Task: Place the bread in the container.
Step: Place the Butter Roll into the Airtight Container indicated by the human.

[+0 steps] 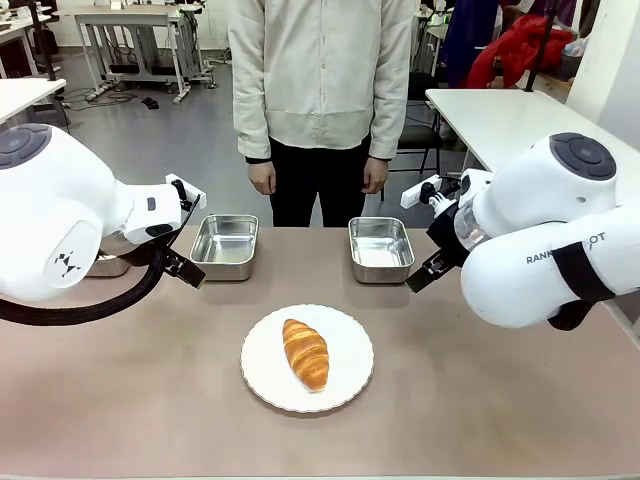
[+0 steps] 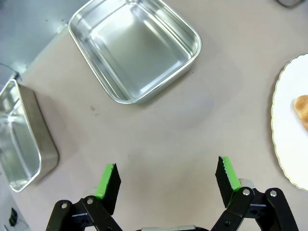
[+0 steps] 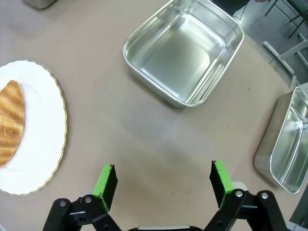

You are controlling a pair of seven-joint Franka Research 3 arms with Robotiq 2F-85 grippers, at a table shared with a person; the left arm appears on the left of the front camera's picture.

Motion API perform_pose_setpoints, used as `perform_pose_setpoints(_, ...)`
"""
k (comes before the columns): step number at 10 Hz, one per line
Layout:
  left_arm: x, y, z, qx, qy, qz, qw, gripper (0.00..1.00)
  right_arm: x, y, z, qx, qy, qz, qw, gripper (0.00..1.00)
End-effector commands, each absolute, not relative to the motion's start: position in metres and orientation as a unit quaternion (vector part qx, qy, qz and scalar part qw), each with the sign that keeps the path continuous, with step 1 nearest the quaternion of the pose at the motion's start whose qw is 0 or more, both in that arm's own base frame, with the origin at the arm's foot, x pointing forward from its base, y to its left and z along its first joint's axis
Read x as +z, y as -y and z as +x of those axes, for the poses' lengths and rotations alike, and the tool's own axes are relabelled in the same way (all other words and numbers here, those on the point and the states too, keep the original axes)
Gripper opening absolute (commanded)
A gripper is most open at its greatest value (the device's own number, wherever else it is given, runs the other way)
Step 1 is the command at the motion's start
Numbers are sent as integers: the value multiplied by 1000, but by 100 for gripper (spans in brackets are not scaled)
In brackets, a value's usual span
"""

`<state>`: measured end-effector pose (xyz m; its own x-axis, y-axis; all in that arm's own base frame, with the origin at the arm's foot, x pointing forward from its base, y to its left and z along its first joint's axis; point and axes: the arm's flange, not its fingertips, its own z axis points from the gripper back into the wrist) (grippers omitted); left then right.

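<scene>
The left pincer [image 2: 166, 175] hangs wide open and empty over the bare worktop [image 2: 159, 130] at the bottom of its wrist view, with an empty steel container [image 2: 134, 53] at the upper left of that frame. The right pincer [image 3: 163, 180] gapes as wide, nothing between its green pads [image 3: 107, 185], below a second container [image 3: 185, 53] at upper centre. In the front view the bread [image 1: 305, 353] lies on a white plate [image 1: 262, 365] at lower centre, apart from both containers.

Front cam looks across table [image 1: 150, 400]; 2 wrist cams down, share plate [image 3: 43, 144].
</scene>
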<state>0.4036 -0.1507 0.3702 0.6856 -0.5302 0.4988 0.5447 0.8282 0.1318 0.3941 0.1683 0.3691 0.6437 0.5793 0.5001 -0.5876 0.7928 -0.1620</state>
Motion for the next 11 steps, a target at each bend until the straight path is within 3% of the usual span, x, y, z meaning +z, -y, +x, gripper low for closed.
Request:
perform_pose_setpoints(1,395,138,405,-286,281,-20,916,100,390,-161,406,319,276,16,907,100)
perform_pose_setpoints(6,510,34,417,-322,298,-130,889,100,484,-68,448,300,318,89,895,100)
perform_pose_setpoints(9,525,-46,420,-416,314,-212,827,100,504,5,461,331,333,120,875,100)
perform_pose_setpoints(11,518,-83,414,-428,333,-225,809,100,499,36,461,352,366,159,847,100)
